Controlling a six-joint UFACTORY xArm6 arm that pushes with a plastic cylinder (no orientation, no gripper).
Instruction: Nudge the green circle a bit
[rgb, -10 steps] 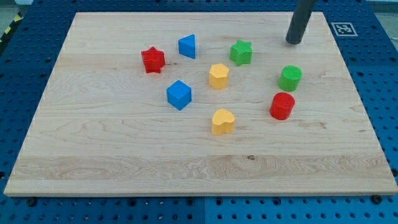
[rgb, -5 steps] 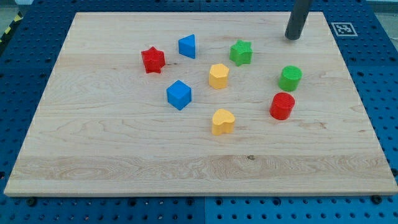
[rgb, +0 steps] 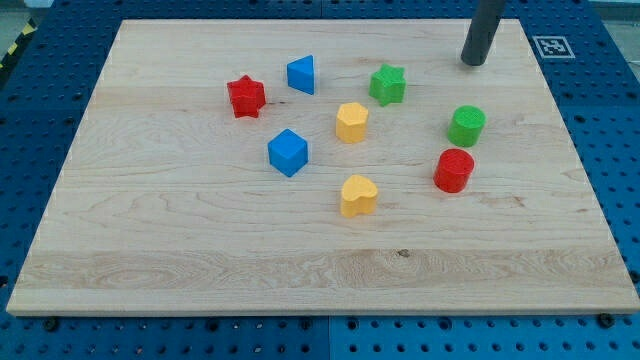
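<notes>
The green circle (rgb: 466, 126) stands on the wooden board (rgb: 200, 250) at the view's right. My tip (rgb: 473, 62) rests on the board near the top right, straight above the green circle toward the view's top, with a clear gap between them. A red circle (rgb: 454, 170) stands just below the green circle.
A green star (rgb: 387, 84) lies left of my tip. A yellow hexagon (rgb: 351, 122), a yellow heart (rgb: 358, 195), a blue cube (rgb: 288, 152), a blue triangle (rgb: 301, 75) and a red star (rgb: 245, 96) lie toward the middle and left. A printed marker (rgb: 552, 46) sits at the top right corner.
My tip moved slightly toward the view's top, then held almost still. No block has moved.
</notes>
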